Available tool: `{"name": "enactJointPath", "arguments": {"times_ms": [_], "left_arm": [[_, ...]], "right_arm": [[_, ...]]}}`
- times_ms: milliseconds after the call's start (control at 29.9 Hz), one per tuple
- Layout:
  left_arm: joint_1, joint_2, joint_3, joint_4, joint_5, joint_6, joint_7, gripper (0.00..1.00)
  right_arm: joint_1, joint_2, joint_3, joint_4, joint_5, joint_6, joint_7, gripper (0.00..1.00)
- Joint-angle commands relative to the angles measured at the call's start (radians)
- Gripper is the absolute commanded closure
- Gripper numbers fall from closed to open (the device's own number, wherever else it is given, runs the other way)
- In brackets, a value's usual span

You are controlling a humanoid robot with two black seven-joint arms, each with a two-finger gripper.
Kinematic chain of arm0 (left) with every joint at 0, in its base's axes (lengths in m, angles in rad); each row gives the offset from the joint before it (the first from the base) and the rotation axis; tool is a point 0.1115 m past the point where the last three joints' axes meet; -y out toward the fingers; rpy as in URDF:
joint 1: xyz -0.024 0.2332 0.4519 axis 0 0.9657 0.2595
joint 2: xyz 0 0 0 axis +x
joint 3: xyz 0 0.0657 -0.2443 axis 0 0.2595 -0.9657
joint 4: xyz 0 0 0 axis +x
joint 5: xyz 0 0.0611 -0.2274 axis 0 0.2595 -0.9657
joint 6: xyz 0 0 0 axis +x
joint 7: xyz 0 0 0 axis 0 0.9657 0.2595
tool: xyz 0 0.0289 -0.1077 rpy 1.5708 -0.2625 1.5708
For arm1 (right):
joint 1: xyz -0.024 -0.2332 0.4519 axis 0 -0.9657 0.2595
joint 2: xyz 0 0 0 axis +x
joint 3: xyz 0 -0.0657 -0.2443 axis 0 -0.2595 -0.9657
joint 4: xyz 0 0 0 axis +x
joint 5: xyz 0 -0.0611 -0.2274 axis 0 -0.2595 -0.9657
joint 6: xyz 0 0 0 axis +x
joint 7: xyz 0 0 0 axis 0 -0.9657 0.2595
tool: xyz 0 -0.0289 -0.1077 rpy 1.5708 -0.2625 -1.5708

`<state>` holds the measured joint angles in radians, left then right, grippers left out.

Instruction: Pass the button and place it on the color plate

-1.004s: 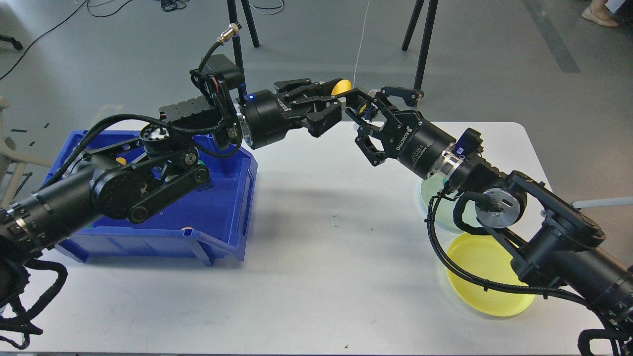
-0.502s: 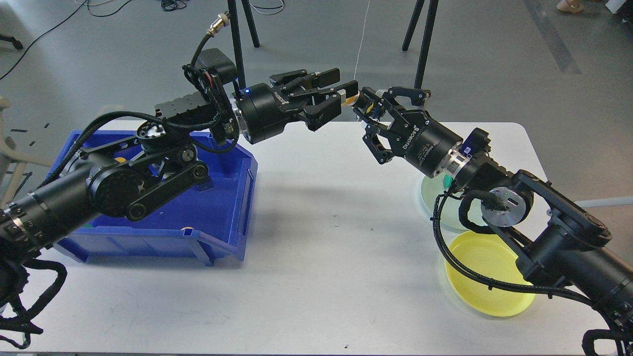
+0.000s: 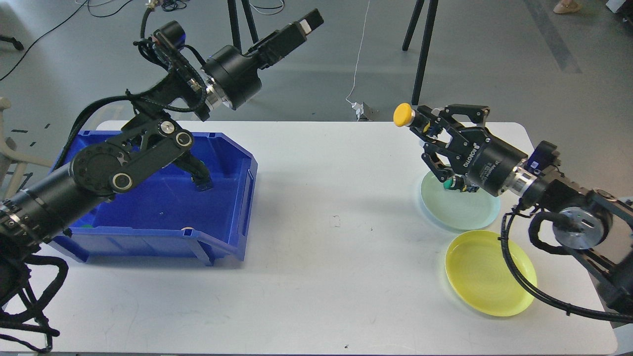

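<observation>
My right gripper (image 3: 419,123) is shut on a yellow button (image 3: 403,114) and holds it in the air above the table's back right part. A pale green plate (image 3: 462,210) lies just below and right of it, with a green button (image 3: 449,184) on its far side. A yellow plate (image 3: 489,272) lies nearer me on the right. My left gripper (image 3: 306,23) is raised high over the floor behind the table, pointing up and right; it is seen edge-on and looks empty.
A blue bin (image 3: 227,217) stands on the left of the white table (image 3: 326,257) with small buttons in it. My left arm crosses over the bin. Tripod legs (image 3: 420,54) stand behind the table.
The two grippers have parted. The yellow button left the left gripper and now sits in the right one, which moved right and down. The left gripper swung up and back.
</observation>
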<state>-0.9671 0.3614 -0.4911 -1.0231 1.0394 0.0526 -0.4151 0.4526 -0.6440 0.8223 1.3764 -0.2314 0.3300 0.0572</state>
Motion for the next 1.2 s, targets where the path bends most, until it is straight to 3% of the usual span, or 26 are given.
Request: {"name": "enactJointPath", "arguments": {"times_ms": [0,201,335,569,736,937,1037,1171], "left_arm": [[-0.005,-0.002,-0.001,0.046,-0.344,-0.007,0.002,0.01],[0.001,-0.012,-0.099,0.087,-0.766,-0.175,0.010,0.00],[0.010,-0.016,-0.122,0.213,-0.976,-0.249,0.036,0.00],[0.016,-0.029,-0.182,0.296,-1.133,-0.313,0.188,0.00],[0.019,-0.024,-0.184,0.296,-1.133,-0.315,0.188,0.00],[0.021,-0.022,-0.184,0.296,-1.133,-0.316,0.188,0.00],[0.021,-0.024,-0.182,0.296,-1.133,-0.316,0.187,0.00],[0.021,-0.024,-0.182,0.296,-1.131,-0.316,0.185,0.00]], "right_arm": [[-0.081,-0.146,-0.006,0.035,-0.002,0.000,-0.004,0.77],[-0.254,-0.238,-0.006,0.030,-0.077,0.000,-0.004,0.77],[-0.350,-0.240,-0.005,0.030,-0.124,-0.006,-0.004,0.77],[-0.414,-0.237,-0.012,0.013,-0.177,-0.049,-0.008,0.77],[-0.419,-0.227,-0.045,-0.011,-0.204,-0.118,-0.010,0.77],[-0.411,-0.204,-0.048,-0.052,-0.198,-0.120,-0.013,0.74],[-0.408,-0.192,-0.048,-0.054,-0.198,-0.121,-0.019,0.67],[-0.408,-0.192,-0.048,-0.054,-0.198,-0.123,-0.019,0.46]]}}
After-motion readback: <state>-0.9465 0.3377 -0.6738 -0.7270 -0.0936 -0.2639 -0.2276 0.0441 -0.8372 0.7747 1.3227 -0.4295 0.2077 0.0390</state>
